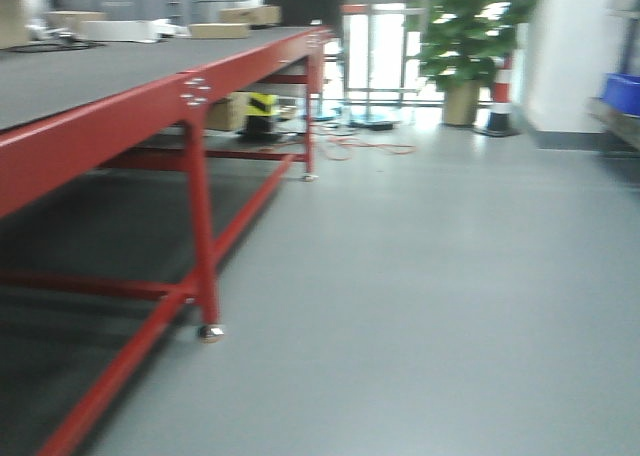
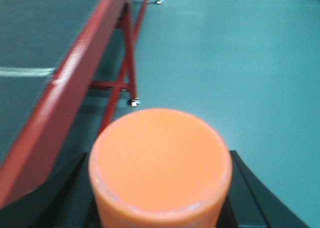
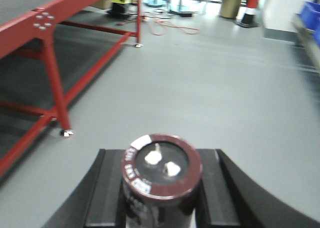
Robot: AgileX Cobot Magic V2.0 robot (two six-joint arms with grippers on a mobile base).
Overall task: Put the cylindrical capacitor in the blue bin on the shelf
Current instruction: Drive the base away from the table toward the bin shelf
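A long red-framed table (image 1: 100,71) flanks the grey floor (image 1: 430,276), with a blue bin (image 1: 622,91) at far right. The right gripper (image 3: 162,203) clasps the cylindrical capacitor (image 3: 162,163) upright between its jaws, and the left gripper (image 2: 160,200) grips an orange cylinder (image 2: 160,158).

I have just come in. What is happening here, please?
A two-armed mobile robot is on the open floor beside a red-framed table. Its right gripper holds the cylindrical capacitor upright, terminals up. Its left gripper holds an orange cylinder. A blue bin shows at the far right of the front view, some way off, so the capacitor is not yet placed. The views are blurred, so the base may be moving.
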